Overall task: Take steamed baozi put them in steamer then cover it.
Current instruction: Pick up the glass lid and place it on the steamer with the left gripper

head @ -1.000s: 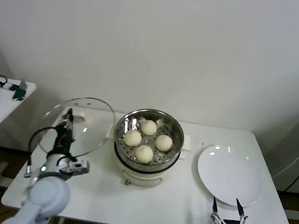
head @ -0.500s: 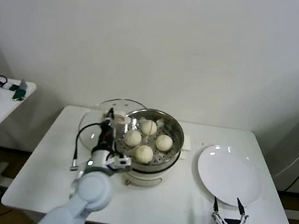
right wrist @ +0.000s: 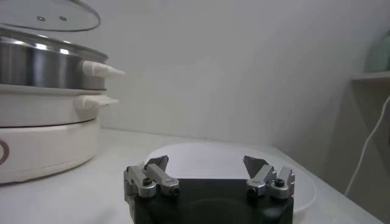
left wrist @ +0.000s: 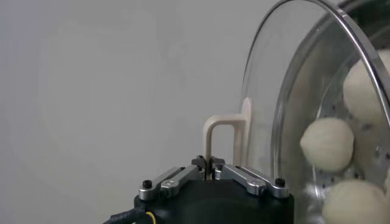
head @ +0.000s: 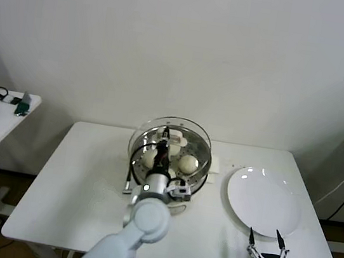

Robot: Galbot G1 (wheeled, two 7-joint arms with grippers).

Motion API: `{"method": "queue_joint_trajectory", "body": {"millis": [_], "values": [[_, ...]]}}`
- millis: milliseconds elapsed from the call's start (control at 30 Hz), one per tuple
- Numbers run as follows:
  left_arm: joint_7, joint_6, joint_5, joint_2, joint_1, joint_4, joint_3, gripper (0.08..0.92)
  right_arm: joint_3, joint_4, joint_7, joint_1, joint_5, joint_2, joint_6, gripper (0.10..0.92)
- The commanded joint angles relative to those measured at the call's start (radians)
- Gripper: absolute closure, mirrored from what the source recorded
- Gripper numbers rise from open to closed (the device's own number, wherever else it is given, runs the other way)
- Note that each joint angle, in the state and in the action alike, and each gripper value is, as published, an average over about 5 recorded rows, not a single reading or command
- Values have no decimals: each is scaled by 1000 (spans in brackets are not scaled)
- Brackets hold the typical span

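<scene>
The left gripper (left wrist: 210,172) is clenched on the cream handle (left wrist: 226,141) of the cover (head: 171,143), its jaws pressed together around the handle's thin bar. In the head view this gripper (head: 164,142) sits over the middle of the steamer (head: 199,172), and the left arm reaches in from the table's near edge. The cover, a clear glass lid with a metal rim, hangs just above the steamer; the right wrist view shows a gap between the cover (right wrist: 42,14) and the steel basket's rim (right wrist: 36,59), so it is not resting on it. In the left wrist view the glass (left wrist: 286,91) stands close to the basket's perforated floor, with the baozi (left wrist: 327,143) visible through and past it. From the head, two baozi (head: 187,163) show clearly through the glass beside the arm; the others are hidden or only partly seen behind the gripper. The steamer stands on its cream pot base (right wrist: 42,146) at the centre of the white table (head: 80,187).

The right gripper (head: 268,250) is parked at the table's near right edge, its jaws spread wide and holding nothing. Just beyond it lies a white plate (head: 264,202), well apart from the steamer
</scene>
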Motion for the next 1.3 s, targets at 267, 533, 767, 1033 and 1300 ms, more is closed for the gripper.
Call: {"method": "queue_joint_trajectory", "body": {"millis": [267,533,767,1033,1300], "values": [[-36,48,47,-95,-24,147,32,867,6,-12,3,-5,7,-1,17,203],[-47,40,98,-89,7,161,0,867,10,-17,4,-4,8,-6,22,203],[-49,38,112,-94,12,169,-7,867,8,-20,4,-4,8,-3,26,202],[-45,35,134,-98,25,167,-13,867,7,-24,3,-4,7,-1,31,202],[-53,29,132,-103,29,183,-16,867,5,-26,3,-1,6,2,33,202]]}}
